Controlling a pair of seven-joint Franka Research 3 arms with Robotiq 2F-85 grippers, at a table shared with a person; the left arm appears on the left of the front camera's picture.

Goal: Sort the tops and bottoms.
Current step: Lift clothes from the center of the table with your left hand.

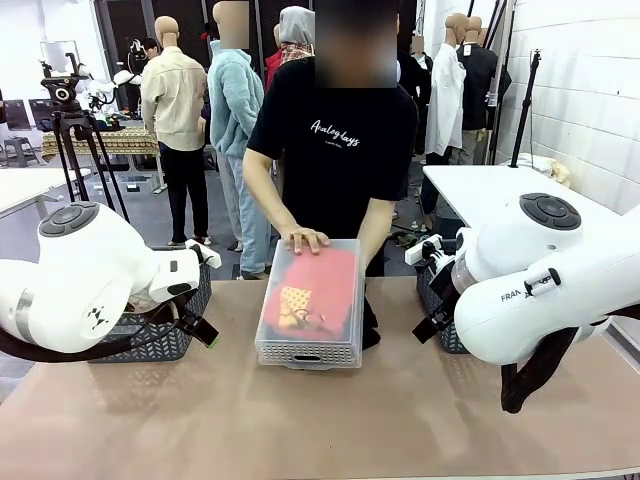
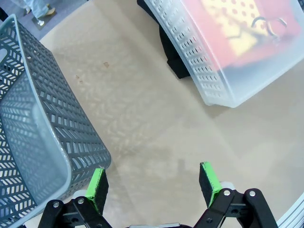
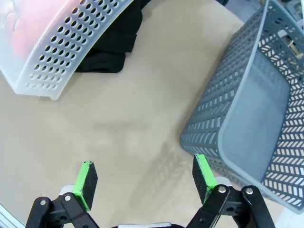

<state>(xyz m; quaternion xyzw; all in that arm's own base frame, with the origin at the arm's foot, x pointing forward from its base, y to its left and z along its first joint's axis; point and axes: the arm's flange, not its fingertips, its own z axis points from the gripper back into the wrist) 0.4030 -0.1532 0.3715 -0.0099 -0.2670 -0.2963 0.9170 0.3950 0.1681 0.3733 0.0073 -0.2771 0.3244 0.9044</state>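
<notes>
A red-orange top with yellow patches point(image 1: 310, 290) lies inside a translucent white bin point(image 1: 305, 352) at the table's middle and shows through its plastic point(image 2: 228, 28). A person's hand point(image 1: 304, 239) rests on the bin's far end. Black cloth, one of the bottoms point(image 3: 114, 42), pokes out from under the bin's right side point(image 1: 370, 330) point(image 2: 175, 52). My left gripper point(image 2: 154, 183) hangs open over bare table between the left basket and the bin. On the other side my right gripper point(image 3: 142, 178) is open too, above the table between the bin and the right basket. Neither holds anything.
A grey mesh basket point(image 1: 150, 335) stands at the table's left point(image 2: 33, 128), and another grey mesh basket point(image 1: 440, 325) at the right point(image 3: 256, 109). The person stands at the far edge behind the bin. The tan table point(image 1: 320, 420) has free room in front.
</notes>
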